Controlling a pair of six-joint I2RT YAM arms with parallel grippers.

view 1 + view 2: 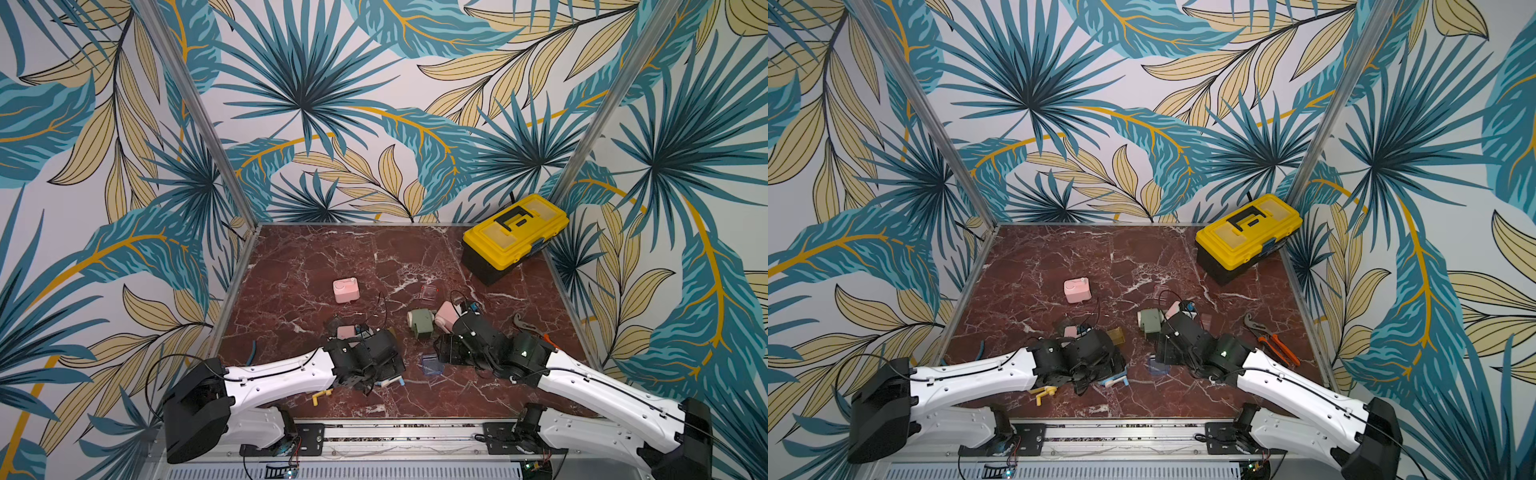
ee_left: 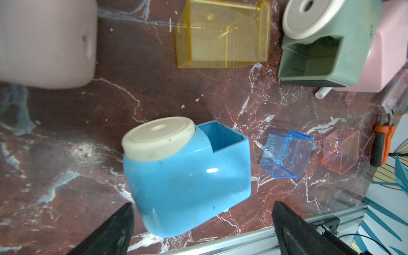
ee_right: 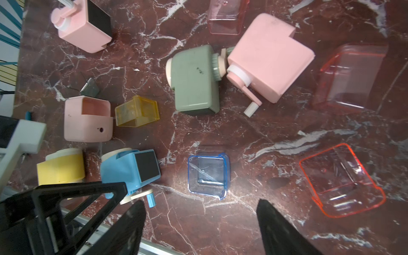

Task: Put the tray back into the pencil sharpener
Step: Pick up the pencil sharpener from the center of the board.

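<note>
A blue pencil sharpener [image 2: 187, 176] with a cream round cap lies on the marble near the table's front edge. Its empty slot faces a clear blue tray [image 2: 287, 154] lying a short way off. My left gripper [image 2: 202, 205] hangs open over the sharpener. Its fingers stand on either side of the sharpener's near end and do not touch it. My right gripper [image 3: 201, 202] is open and empty well above the marble, beside the blue tray [image 3: 207, 174]. In a top view the tray [image 1: 432, 365] lies between the two wrists, and the left wrist covers most of the sharpener.
Close by are a yellow tray [image 2: 223, 35], a red tray [image 3: 342, 181], a pink tray [image 3: 348, 77], a green sharpener [image 3: 194, 79], pink sharpeners [image 3: 269, 57] [image 3: 88, 119] and a yellow sharpener [image 3: 60, 170]. Pliers [image 1: 532, 328] lie at the right. A yellow toolbox [image 1: 515, 232] stands at the back right.
</note>
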